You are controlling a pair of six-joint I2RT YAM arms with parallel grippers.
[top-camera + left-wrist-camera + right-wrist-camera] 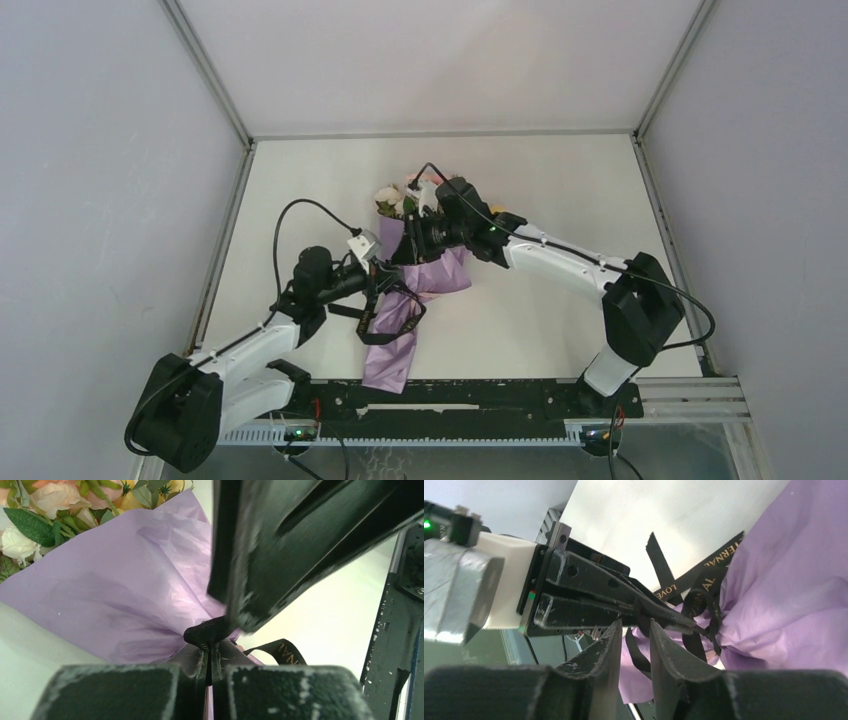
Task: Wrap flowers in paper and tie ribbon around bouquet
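One floppy black ribbon (704,566) cinches crinkled lilac paper (794,580) — left fingers (599,582) clamp it, right fingers (599,655) apart

Only readable stuff is sitting on the ribbon (704,570), in gold capitals. Up and to the right of the right gripper (634,627), one strand is showing "LOVE" and, further along it, "TERNAL". A loop just below that is showing "AL". Right beside the left gripper (207,669), off to its right, another tail is reading "NAL".
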